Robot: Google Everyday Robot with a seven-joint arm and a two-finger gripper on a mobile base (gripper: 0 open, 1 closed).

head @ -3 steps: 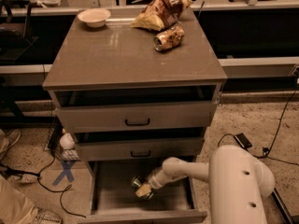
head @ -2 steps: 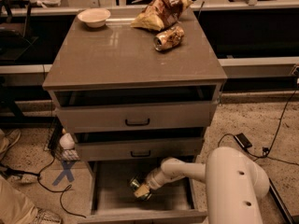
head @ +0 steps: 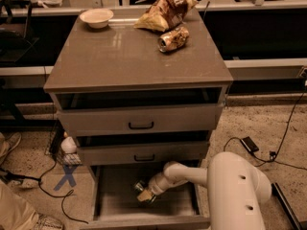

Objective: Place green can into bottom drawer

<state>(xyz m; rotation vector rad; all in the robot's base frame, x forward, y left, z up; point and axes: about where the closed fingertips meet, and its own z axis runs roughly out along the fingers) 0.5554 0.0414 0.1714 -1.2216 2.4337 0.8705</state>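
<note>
The bottom drawer [head: 117, 206] is pulled out at the foot of the grey-brown cabinet. My gripper [head: 145, 192] reaches down into it from the right, over the drawer's middle. The green can [head: 140, 186] sits at the gripper's tip, just above or on the drawer floor; I cannot tell whether it is held. My white arm [head: 235, 190] covers the drawer's right side.
On the cabinet top [head: 120, 56] lie an orange-brown can [head: 173, 39] on its side, a crumpled chip bag [head: 165, 11] and a white bowl [head: 96, 17]. Two upper drawers with black handles [head: 141, 125] stand slightly open. Cables [head: 268, 152] and a blue X mark [head: 67, 176] lie on the floor.
My gripper and the can stay at almost the same spot in the bottom drawer; the arm shifted only slightly.
</note>
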